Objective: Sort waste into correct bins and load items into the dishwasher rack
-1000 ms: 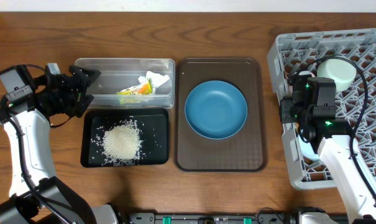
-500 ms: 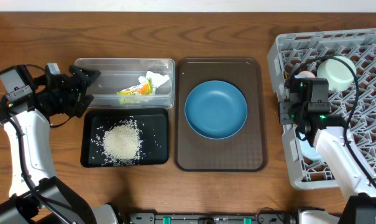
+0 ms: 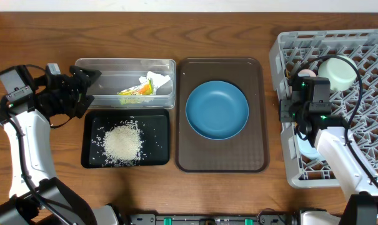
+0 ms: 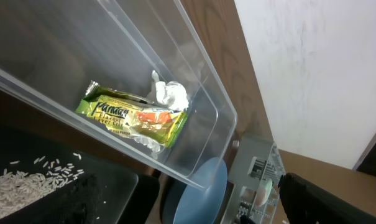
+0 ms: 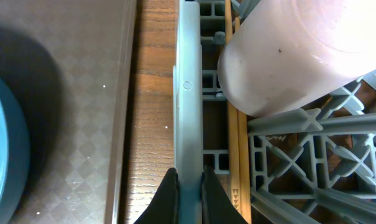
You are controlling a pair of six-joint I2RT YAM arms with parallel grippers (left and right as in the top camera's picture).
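Step in hand: We judge that the waste is already sorted. The snack wrapper point(image 3: 134, 92) and the napkin point(image 3: 159, 80) lie in the clear tub point(image 3: 107, 64), and the rice point(image 3: 121, 142) lies in the black tray point(image 3: 156, 122). The loading seems near its end.
Rack: In the dishwasher rack point(image 3: 363, 44) we see the pink cup point(image 5: 299, 50), the green bowl point(image 3: 338, 72) and the chopsticks point(image 5: 232, 155), which lie along its left wall.
Plate: The blue plate point(image 3: 217, 110) lies on the brown tray point(image 3: 221, 157), left of the rack, not yet loaded.
Right gripper point(image 5: 188, 186): Its fingers are together and hold the rack's left wall. It is over the left wall of the rack.
Left gripper point(image 3: 87, 89): Its fingers are wide apart and empty, at the left end of the clear tub.
Next move: We think the right gripper must keep hold of the wall and shift the rack.
Change: Compared with one second ago, the right gripper has closed and moved a little left and far, to the wall. The left arm and the plate have not moved.
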